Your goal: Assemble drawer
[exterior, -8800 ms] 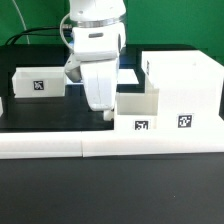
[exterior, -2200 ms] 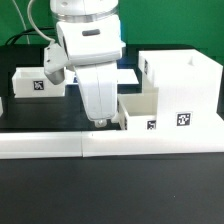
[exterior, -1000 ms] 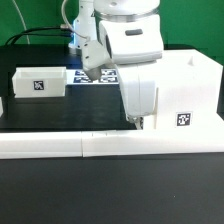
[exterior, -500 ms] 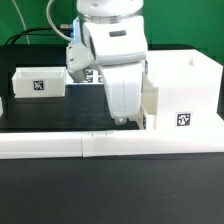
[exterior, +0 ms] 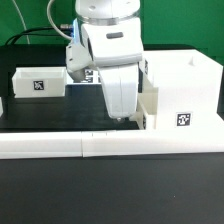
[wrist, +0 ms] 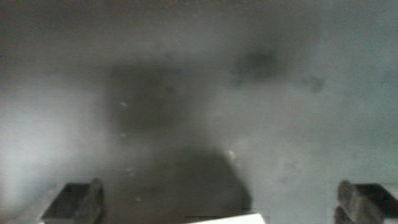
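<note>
The white drawer shell [exterior: 185,85] stands at the exterior view's right with a tag on its front. One small tray [exterior: 150,106] sits mostly inside the shell, only its left end showing. The second tray [exterior: 38,83] stands apart at the exterior view's left. My gripper [exterior: 125,119] points down just left of the inserted tray, low over the black table. In the wrist view my gripper [wrist: 221,200] is open: the two fingers [wrist: 75,200] stand wide apart with only blurred dark table between them and a white corner [wrist: 222,219] at the edge.
Long low white border bars [exterior: 100,146] run along the front of the work area, close below the gripper. The marker board [exterior: 92,76] lies behind the arm, mostly hidden. Cables lie at the back left.
The tray that stuck out of the shell with its tag showing now sits further inside. The gripper has moved left from the shell's front in the last second and is nearly still now.
</note>
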{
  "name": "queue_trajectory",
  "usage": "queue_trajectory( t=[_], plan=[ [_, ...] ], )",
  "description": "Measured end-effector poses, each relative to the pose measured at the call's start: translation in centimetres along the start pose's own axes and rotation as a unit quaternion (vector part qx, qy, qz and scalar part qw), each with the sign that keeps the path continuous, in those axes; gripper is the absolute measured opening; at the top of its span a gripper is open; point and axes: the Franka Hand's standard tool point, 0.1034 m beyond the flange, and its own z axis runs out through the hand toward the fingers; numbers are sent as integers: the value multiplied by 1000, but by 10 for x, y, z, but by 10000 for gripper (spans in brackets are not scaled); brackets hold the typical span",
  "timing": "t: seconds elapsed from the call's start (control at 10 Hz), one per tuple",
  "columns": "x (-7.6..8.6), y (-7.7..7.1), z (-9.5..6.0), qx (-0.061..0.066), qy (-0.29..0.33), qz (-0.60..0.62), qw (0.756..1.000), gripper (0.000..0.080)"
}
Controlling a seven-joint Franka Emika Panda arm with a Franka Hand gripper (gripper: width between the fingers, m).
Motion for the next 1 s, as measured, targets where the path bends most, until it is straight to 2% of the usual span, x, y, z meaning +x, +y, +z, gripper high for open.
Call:
queue_trajectory(
  t=[0.3,0.6,0.7,0.8,0.9,1.0],
  plan=[
    [17,2,2,1,2,5,1000,648],
    [31,8,2,-3,0,14,1000,648],
    [26,10,4,-7,-1,9,1000,648],
    [13,13,4,-22,-2,-17,1000,648],
    [-3,11,6,-35,-3,-19,999,648],
    [-16,2,6,-45,-3,-13,999,648]
  ],
)
